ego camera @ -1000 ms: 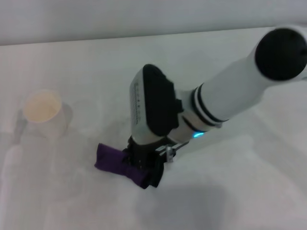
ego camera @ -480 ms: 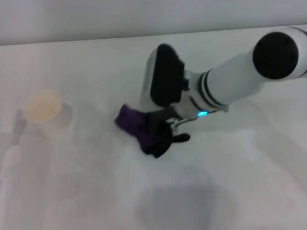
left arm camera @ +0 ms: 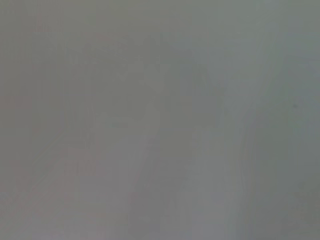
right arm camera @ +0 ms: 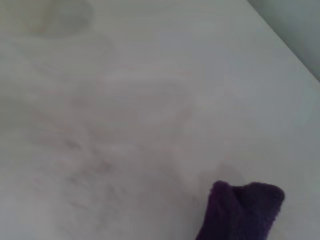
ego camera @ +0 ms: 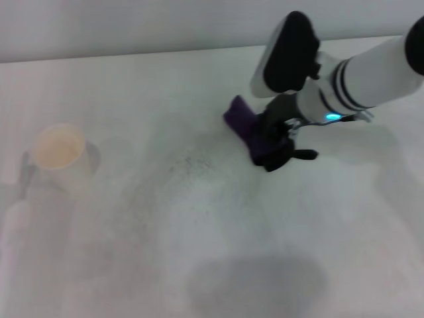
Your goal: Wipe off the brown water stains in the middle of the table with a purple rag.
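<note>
rag (ego camera: 246,124) gripped by right hand (ego camera: 273,147), lengthwise far-left to near-right

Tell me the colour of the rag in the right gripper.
Dark purple rag, clearest in the head view.

Bare test bench: white table (ego camera: 132,265), blank wall (ego camera: 132,26).

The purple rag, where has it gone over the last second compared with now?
The right claw, shut on the purple rag, swept it from the near middle of the table toward the far right, exposing a faint grey speckled smudge. The cup at the left stayed put. No brown stain is visible now.
</note>
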Available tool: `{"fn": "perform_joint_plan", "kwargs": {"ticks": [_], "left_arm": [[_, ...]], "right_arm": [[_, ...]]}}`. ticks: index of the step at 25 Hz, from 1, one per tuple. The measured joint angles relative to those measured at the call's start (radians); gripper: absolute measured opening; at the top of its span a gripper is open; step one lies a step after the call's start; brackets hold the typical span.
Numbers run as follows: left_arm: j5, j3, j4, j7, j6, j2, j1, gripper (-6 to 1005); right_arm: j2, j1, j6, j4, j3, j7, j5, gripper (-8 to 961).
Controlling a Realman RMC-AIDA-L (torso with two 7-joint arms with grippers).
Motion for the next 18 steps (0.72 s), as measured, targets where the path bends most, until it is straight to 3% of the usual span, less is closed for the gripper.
{"fn": "perform_joint_plan", "kwargs": {"ticks": [5, 10, 18], "left_arm": [[0.003, 0.000, -0.001, -0.020, 0.017, 0.000, 0.002, 877], [0.003, 0.000, -0.005, -0.025, 0.036, 0.000, -0.003, 876], [0.004, 0.000, -0.007, -0.026, 0.063, 0.000, -0.006, 876]], "right_arm": [[-0.001, -0.091, 0.052, -0.090, 0.115, 0.016, -0.057, 113], [0.000, -0.187, 0.101, -0.211, 0.124, 0.016, -0.060, 120], [0.003, -0.227, 0.119, -0.276, 0.125, 0.061, -0.030, 132]]}}
